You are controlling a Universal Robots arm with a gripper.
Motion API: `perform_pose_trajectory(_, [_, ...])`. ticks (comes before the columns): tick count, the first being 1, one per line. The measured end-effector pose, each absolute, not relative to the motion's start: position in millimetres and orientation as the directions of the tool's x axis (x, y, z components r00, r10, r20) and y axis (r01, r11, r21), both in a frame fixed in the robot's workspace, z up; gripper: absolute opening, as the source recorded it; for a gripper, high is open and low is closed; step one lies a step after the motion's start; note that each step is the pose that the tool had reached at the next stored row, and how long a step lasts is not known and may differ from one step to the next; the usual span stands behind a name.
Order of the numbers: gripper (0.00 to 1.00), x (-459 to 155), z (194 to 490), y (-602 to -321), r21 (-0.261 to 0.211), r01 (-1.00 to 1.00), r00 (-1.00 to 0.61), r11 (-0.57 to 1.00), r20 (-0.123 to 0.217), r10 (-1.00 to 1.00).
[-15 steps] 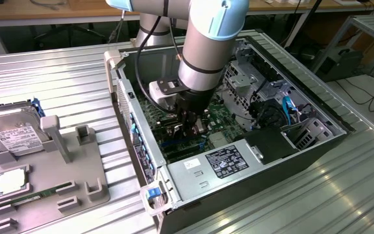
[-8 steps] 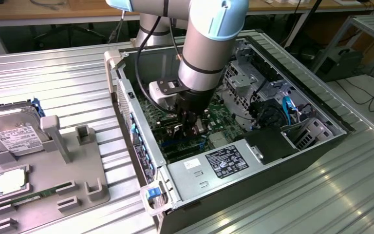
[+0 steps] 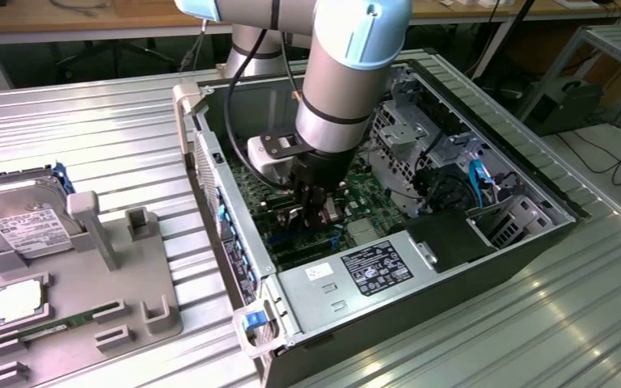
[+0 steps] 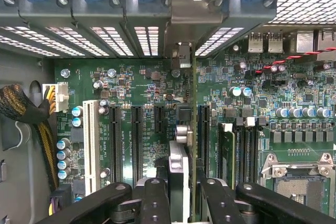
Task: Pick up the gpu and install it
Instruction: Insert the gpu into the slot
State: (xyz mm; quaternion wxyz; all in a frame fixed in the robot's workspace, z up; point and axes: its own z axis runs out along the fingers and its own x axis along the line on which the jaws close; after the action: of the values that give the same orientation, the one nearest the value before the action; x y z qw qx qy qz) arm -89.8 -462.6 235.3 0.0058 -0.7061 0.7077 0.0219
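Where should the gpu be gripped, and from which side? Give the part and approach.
Grip the gpu along its upper long edge, pinching its two flat faces, coming down through the open side of the case. It stands on edge over the motherboard slots, so only that edge looks free. The gripper holds it this way.

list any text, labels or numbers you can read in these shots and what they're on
None can be read.
Black label on the power supply: print too small.
White sticker on the computer case: blurred.
White label on the hard drive: lines of print, illegible.
White silkscreen on the motherboard beside the slots: too small.
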Motion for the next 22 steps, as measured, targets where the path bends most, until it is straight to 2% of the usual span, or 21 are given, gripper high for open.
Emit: perform_pose_trajectory(22, [0.28, -94.6, 235.2, -462.6, 0.021, -1.000, -0.003, 0.002, -0.039, -0.999])
